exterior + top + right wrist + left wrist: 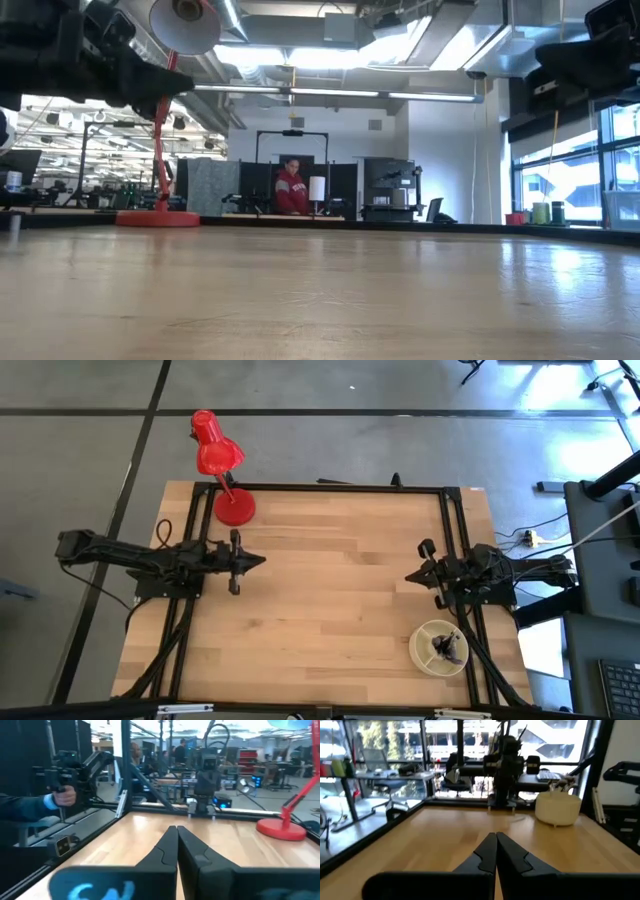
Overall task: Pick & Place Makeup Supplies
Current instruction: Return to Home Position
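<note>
A round cream bowl (438, 648) stands near the table's near right corner, with a few thin dark makeup brushes (450, 648) lying inside it. The bowl (558, 807) also shows in the left wrist view. My left gripper (262, 560) hovers over the table's left half, shut, its fingertips (496, 836) pressed together and holding nothing. My right gripper (408, 576) hovers over the right half, above and to the far side of the bowl, shut and empty (176, 829). The two grippers point at each other across the middle.
A red desk lamp (220, 465) stands on its round base (234, 508) at the far left of the table. A black frame (330, 488) runs along the far edge and sides. The wooden middle (330, 590) lies between the grippers. People show in the room beyond.
</note>
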Controlling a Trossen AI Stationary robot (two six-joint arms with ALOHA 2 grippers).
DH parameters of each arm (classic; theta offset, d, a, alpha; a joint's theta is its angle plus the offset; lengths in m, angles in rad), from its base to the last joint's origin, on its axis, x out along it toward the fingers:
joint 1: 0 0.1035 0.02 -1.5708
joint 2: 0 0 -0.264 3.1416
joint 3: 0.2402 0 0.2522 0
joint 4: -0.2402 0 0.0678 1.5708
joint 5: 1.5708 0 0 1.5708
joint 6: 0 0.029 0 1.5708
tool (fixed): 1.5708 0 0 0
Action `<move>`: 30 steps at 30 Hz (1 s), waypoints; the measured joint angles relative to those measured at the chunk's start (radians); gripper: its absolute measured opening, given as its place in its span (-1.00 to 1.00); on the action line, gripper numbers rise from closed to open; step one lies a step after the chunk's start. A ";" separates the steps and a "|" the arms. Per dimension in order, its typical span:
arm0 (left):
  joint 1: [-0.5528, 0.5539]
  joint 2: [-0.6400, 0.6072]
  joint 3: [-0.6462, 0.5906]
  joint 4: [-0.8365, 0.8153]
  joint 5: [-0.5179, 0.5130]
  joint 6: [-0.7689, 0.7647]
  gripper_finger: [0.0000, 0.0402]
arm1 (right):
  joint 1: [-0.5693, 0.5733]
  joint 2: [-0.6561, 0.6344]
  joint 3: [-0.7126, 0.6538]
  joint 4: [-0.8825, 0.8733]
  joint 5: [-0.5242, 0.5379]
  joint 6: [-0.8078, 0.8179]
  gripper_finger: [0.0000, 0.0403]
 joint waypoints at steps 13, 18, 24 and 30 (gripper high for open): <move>-0.026 -0.172 0.000 -0.124 0.047 0.037 -0.99 | 0.000 0.000 0.000 -0.019 -0.010 -0.002 -0.99; -0.026 -0.334 0.000 -0.284 0.045 0.021 -0.99 | 0.000 0.000 0.000 -0.034 -0.010 -0.003 -0.99; -0.026 -0.496 0.000 -0.474 0.044 0.026 -0.99 | 0.000 0.000 0.000 -0.034 -0.019 -0.005 -0.99; -0.026 -0.532 0.000 -0.529 0.067 0.022 -0.99 | 0.000 0.000 0.000 -0.029 -0.003 -0.029 -0.99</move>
